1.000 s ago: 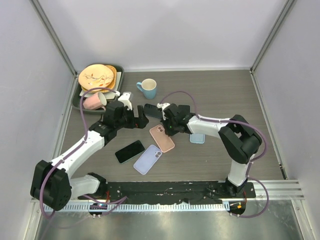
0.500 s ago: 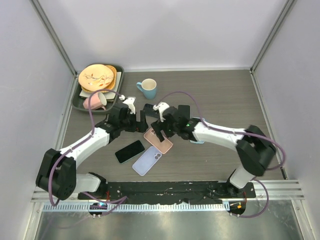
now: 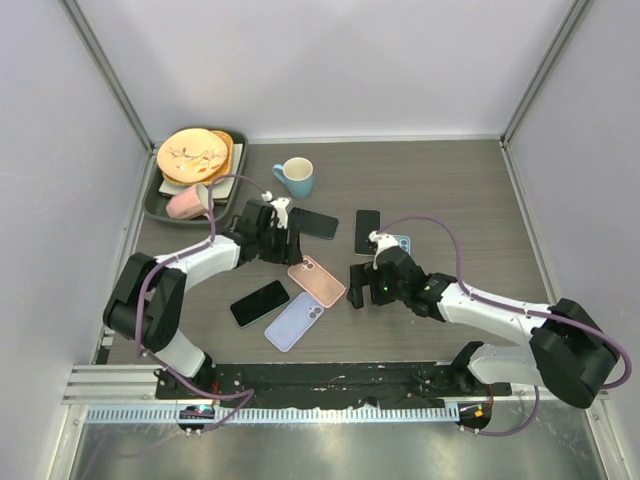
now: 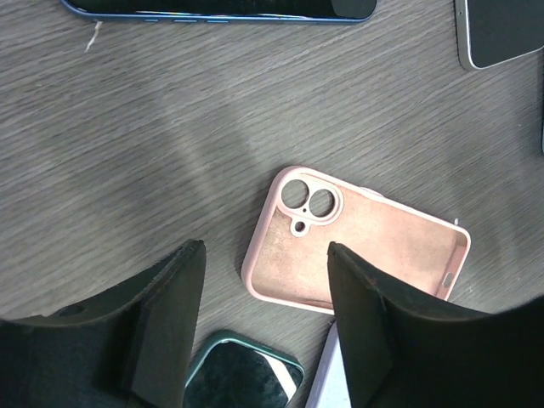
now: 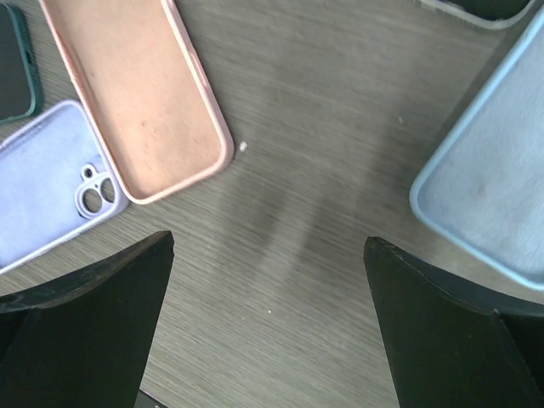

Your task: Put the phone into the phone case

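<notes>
Noted against half a second ago: right gripper [image 3: 357, 290] drawn back from above the salmon-pink silicone phone case [image 3: 317, 280] to a spot just off that case's right side, toward the near edge; left gripper [image 3: 288, 243] lowered almost straight down, just beyond the case's camera-cutout end, with the left arm folded in closer. Found both sets of jaws spread wide and holding nothing, with bare counter and case showing between the black fingers [image 4: 161, 314] in the left wrist view. Found the pink case flat on the dark wood-grain counter [image 3: 450, 190], hollow side up, nothing inside. Recorded three phones, all flat on the counter and outside any case: a dark phone with a blue rim [image 3: 314, 222] just beyond the left gripper; a second black phone [image 3: 367, 231] to its right, apart from it; a black-screened phone with a dark green rim [image 3: 260, 302] left of the pink case, toward the near edge. Logged a lilac silicone case [image 3: 294, 320] hollow side up beside the green-rimmed phone, close against the pink case's near end; cannot tell whether touching. Logged a pale blue silicone case [image 5: 489, 195] to the right, largely hidden under the right arm from above. Also seen at far left: a blue ceramic mug [image 3: 296, 176], a tipped pink mug [image 3: 187, 203], and yellow plates [image 3: 195, 155] stacked in a dark tray [image 3: 241, 142].
</notes>
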`<act>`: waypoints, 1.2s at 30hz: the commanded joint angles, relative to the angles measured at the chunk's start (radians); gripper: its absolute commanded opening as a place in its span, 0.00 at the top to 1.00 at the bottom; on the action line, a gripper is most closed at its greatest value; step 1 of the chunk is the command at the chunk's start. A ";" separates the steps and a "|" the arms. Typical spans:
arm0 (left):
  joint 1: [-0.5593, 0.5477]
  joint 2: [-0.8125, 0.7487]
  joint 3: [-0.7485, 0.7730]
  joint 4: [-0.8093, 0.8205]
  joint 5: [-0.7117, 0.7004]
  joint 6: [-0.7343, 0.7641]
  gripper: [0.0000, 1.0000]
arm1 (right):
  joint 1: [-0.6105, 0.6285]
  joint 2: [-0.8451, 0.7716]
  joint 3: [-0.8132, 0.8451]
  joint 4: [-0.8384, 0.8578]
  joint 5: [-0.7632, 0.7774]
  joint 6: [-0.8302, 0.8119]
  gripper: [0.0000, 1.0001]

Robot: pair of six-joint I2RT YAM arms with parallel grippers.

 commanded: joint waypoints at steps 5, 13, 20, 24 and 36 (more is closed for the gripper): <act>-0.003 0.071 0.052 0.019 0.002 0.046 0.47 | 0.001 -0.030 0.017 0.029 0.026 0.054 0.00; -0.030 0.154 0.084 0.017 0.016 0.067 0.67 | -0.027 0.005 0.064 0.018 0.019 0.024 0.00; -0.064 0.180 0.111 0.005 -0.013 0.069 0.87 | -0.054 0.026 0.098 0.006 0.000 0.000 0.00; -0.064 0.160 0.112 0.005 -0.039 0.064 1.00 | -0.082 0.033 0.109 0.020 -0.061 -0.006 0.00; 0.039 0.018 0.054 0.039 -0.096 -0.058 1.00 | -0.084 0.072 0.166 -0.009 -0.181 -0.045 0.00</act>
